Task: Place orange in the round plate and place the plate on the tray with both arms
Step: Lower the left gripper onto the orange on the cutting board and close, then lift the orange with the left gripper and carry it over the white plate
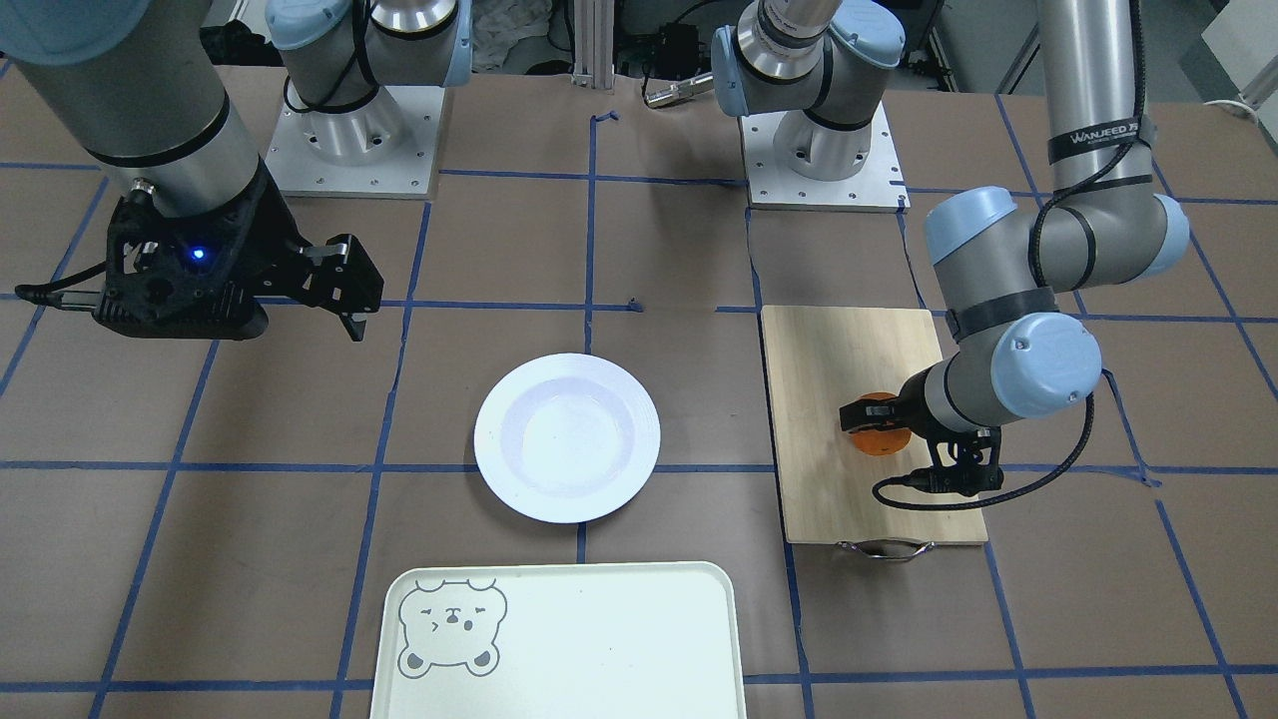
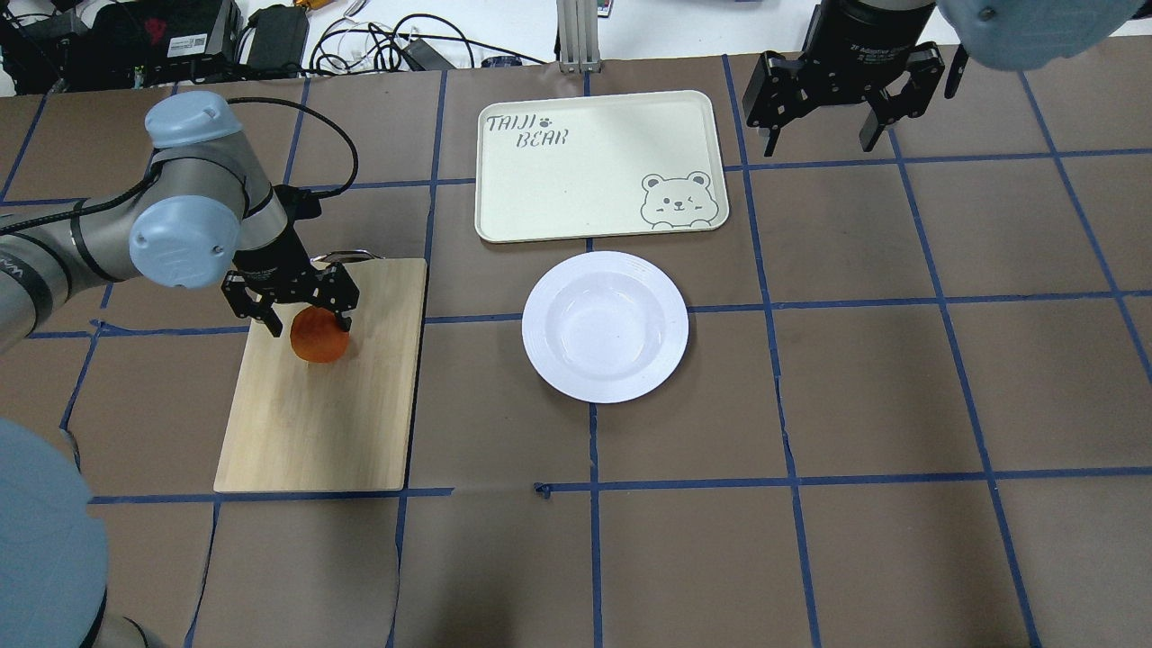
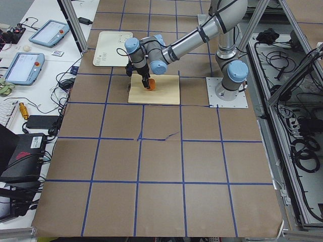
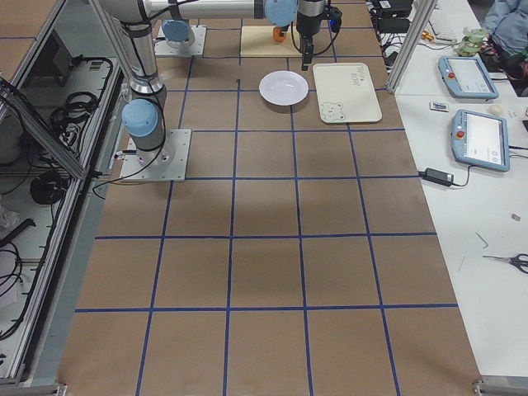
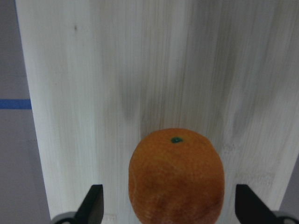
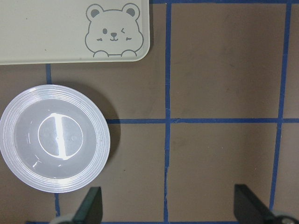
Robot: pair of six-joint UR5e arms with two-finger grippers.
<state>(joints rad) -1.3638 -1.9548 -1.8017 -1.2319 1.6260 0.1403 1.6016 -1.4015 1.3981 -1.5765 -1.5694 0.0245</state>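
The orange (image 2: 319,340) (image 5: 176,177) rests on a wooden cutting board (image 2: 315,432). My left gripper (image 2: 306,319) (image 5: 170,207) is lowered over it and open, one finger on each side with a gap to the fruit. The white round plate (image 2: 605,326) (image 6: 54,138) lies bare at mid-table. Just beyond it sits the pale tray (image 2: 576,180) (image 6: 46,32) with its bear face, holding nothing. My right gripper (image 2: 819,135) (image 6: 170,207) hangs open high above the table, to the right of the tray and plate, with nothing between its fingers.
The cutting board (image 1: 839,359) has a metal handle (image 1: 886,548) on its end toward the operators' side. Brown table covering with blue tape lines (image 2: 783,315) runs around the plate. Cables and boxes (image 2: 180,36) crowd the far table edge.
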